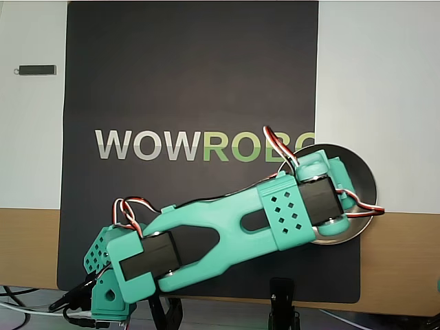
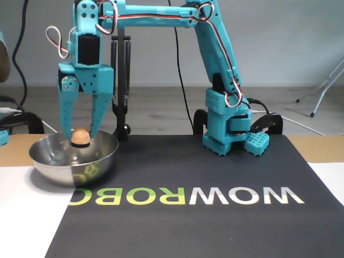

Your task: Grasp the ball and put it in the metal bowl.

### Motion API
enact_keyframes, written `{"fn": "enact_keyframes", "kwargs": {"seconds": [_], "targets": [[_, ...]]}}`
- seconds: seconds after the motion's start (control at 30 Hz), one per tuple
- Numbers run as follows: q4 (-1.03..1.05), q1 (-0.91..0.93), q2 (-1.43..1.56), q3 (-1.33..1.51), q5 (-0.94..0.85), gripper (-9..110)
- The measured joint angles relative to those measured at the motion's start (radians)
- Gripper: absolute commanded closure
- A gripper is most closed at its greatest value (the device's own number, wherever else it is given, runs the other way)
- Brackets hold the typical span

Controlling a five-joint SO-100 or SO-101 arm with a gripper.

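Fixed view: orange-tan ball (image 2: pixel 80 135), black mark underneath

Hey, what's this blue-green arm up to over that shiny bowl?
The arm is putting a small ball into the metal bowl. In the fixed view its gripper points straight down over the bowl, the ball between its two fingers at about rim height, so it is not yet lying in the bowl. The overhead view shows the arm reaching across the black mat and covering most of the bowl.
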Motion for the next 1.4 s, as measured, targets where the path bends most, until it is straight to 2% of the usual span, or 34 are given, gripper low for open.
{"fn": "enact_keyframes", "kwargs": {"seconds": [0.43, 0.63, 1.4], "targets": [[-0.031, 0.0, -0.015, 0.0, 0.0, 79], [-0.031, 0.0, -0.015, 0.0, 0.0, 63], [-0.031, 0.0, -0.015, 0.0, 0.0, 62]]}}
